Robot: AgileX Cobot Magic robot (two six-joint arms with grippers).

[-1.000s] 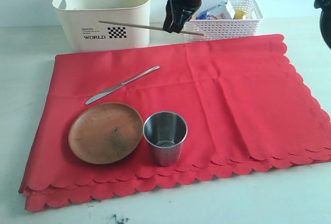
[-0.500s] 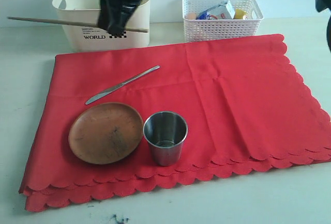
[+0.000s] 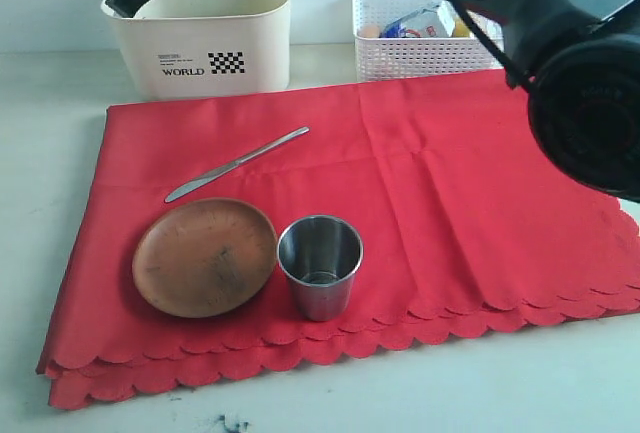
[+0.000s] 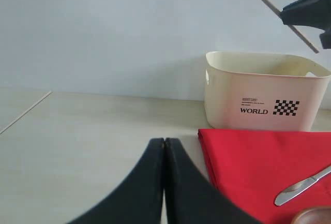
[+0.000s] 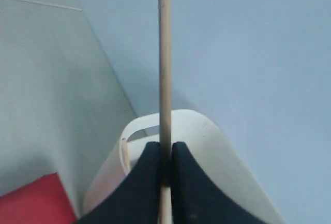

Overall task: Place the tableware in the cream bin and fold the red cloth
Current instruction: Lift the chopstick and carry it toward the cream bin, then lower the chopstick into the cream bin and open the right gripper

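One chopstick (image 5: 164, 53) clamped by right tool (image 5: 165, 150), outstretched above cream bin (image 3: 200, 38)

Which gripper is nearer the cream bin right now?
Right. The right gripper hangs just over the cream bin's rim, shut on a chopstick; the left gripper sits shut, high over the bare table, well short of the bin.

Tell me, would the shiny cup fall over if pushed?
Probably, if pushed near the rim: the cup narrows toward its base. It stands on cloth, so it may snag rather than slide. Looks empty, so likely light.
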